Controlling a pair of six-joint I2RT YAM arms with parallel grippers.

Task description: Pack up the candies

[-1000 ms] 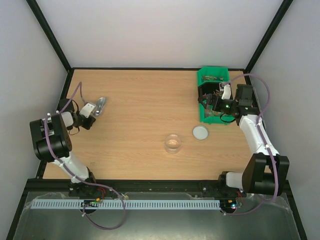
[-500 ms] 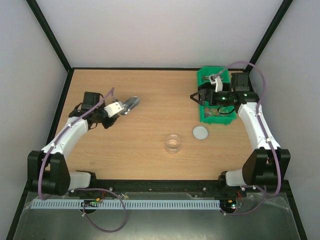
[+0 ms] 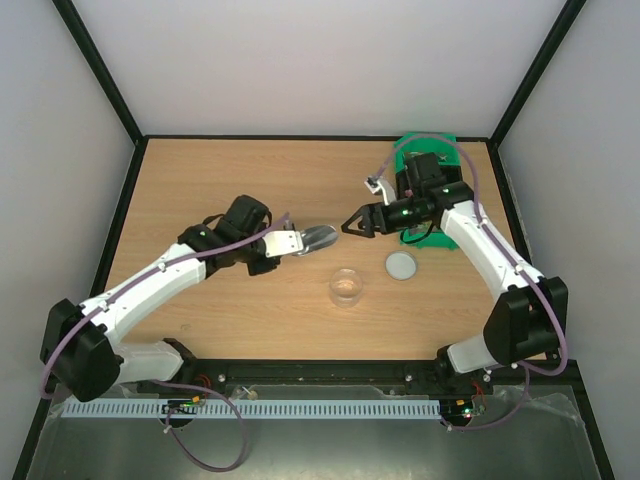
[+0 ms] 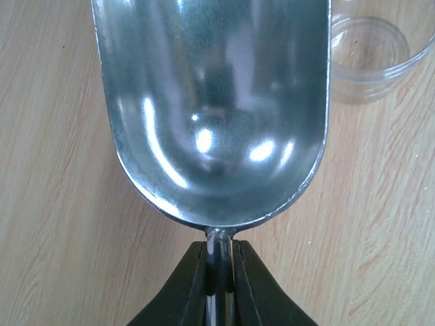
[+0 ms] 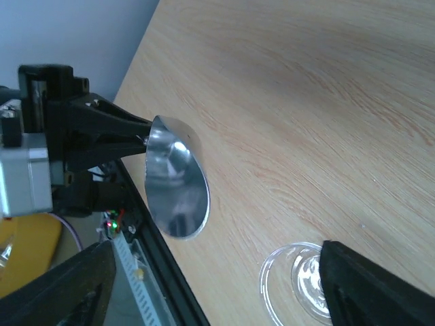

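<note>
**Both arms are converging on the middle of the tabletop**

We are watching the two arms close in on each other. A second ago the left arm was folded at the left edge. Now it is reaching across the pale wood-grain tabletop (image 3: 250, 180). Its left claw (image 4: 219, 252) is clamping together on the thin stem of the shiny metal scoop (image 4: 211, 102) and holding the bowl near the clear round plastic jar (image 3: 346, 286), to its far left and not over it. The right arm is pulling away from the green plastic bin (image 3: 435, 146), where it was dipping a second ago. Its right claw (image 3: 350, 224) is pointing at the scoop's open mouth, with its fingers standing apart and nothing between them.

We are reading this as an approach, not a fill. The scoop and the jar are both showing empty, and no candies are showing outside the bin. We are taking them to be lying in that bin, which the right arm is now mostly hiding.

The scoop is a smooth, mirror-bright trough with a rounded back and a thin rim, so it is looking rigid and slippery. The jar is a low, transparent, thin-walled cylinder, standing mouth up and uncapped. The round white lid (image 3: 401, 265) is lying flat just to the jar's right, apart from it. The tabletop is looking matte and even.
</note>
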